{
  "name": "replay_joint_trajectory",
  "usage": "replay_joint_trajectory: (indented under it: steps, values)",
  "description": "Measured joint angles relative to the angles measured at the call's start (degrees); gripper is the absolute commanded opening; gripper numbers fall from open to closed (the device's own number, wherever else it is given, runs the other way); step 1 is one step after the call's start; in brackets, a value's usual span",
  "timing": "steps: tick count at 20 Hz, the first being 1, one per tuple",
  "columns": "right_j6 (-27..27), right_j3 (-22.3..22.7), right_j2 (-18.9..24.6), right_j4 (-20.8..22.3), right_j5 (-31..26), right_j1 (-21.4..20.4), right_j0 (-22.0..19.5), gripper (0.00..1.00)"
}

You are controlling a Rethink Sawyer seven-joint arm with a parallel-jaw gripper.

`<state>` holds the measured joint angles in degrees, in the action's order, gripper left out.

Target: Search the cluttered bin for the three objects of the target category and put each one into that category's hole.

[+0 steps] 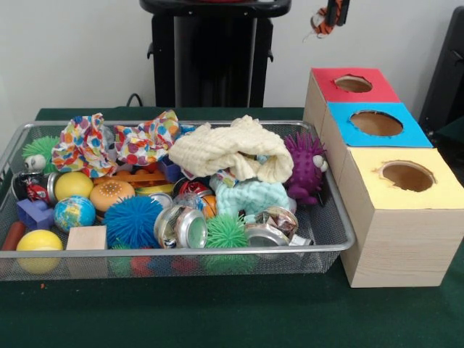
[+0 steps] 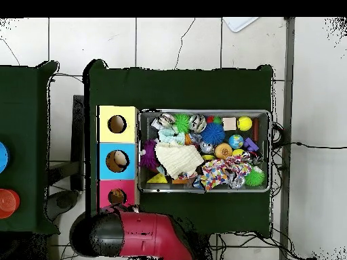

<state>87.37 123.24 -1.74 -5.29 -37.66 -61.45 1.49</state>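
Note:
My gripper (image 1: 328, 17) hangs at the top edge of the front view, shut on the small orange black-striped tiger (image 1: 321, 23). It holds the tiger in the air above and a little behind the red-surround hole (image 1: 353, 83), which also shows in the overhead view (image 2: 116, 196). The wire mesh bin (image 1: 217, 253) stands left of the wooden box, full of clutter, and shows from above too (image 2: 203, 112). No yellow duckling or orange-brown bear shows in the bin; they are hidden or out of view. In the overhead view my red arm (image 2: 152, 238) lies beside the red end of the box.
The blue-surround hole (image 1: 375, 123) and the yellow-surround hole (image 1: 407, 176) follow the red one towards the camera. In the bin lie a purple spiky hedgehog (image 1: 304, 167), a cream cloth (image 1: 232, 148), a patterned cloth (image 1: 109, 141), a blue spiky ball (image 1: 133, 221), cans and balls.

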Motion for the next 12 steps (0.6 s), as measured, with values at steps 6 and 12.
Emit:
replay_joint_trajectory:
  steps: [6,12]
  values:
    - [3.2,-2.9,-0.5,0.0,-1.5,0.1,2.0,0.0]
    - [3.6,-5.9,-0.9,0.1,-1.5,2.1,1.9,0.0]
